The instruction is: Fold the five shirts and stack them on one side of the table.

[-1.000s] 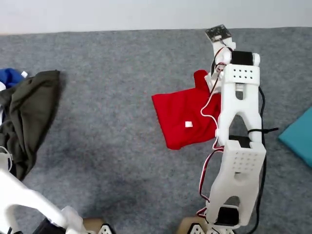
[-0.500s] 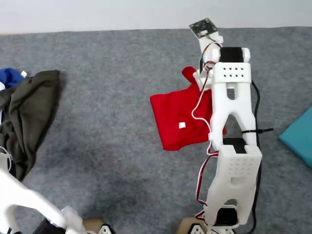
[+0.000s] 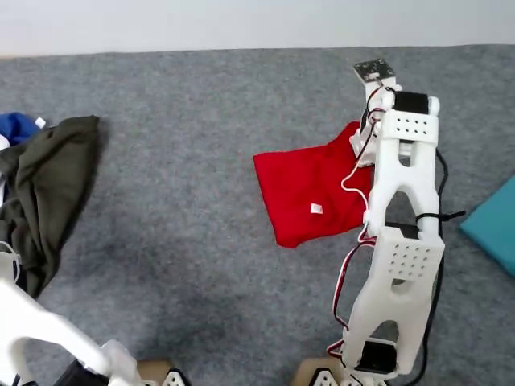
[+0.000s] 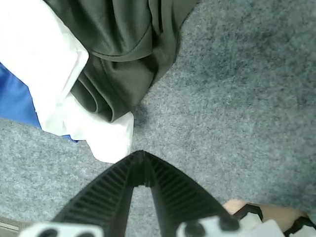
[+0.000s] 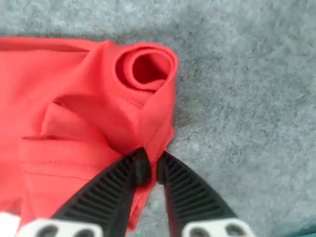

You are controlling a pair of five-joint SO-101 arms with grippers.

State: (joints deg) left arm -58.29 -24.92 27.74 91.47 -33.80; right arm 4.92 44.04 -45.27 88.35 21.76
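Note:
A red shirt lies partly folded on the grey carpet, right of centre. In the right wrist view its edge bunches into a rolled fold, and my right gripper is shut on that edge. The right arm stretches over the shirt's right side. At the far left a heap holds a dark olive shirt, a blue one and a white one. My left gripper hovers shut over bare carpet just beside the white shirt, holding nothing.
A teal shirt lies at the right edge of the table. The left arm's white link crosses the near left corner. Bare carpet spreads between the heap and the red shirt.
The right arm swung left and then back to the right, dragging the red shirt's gripped edge with it; the shirt now lies slightly farther right. The left arm has not moved.

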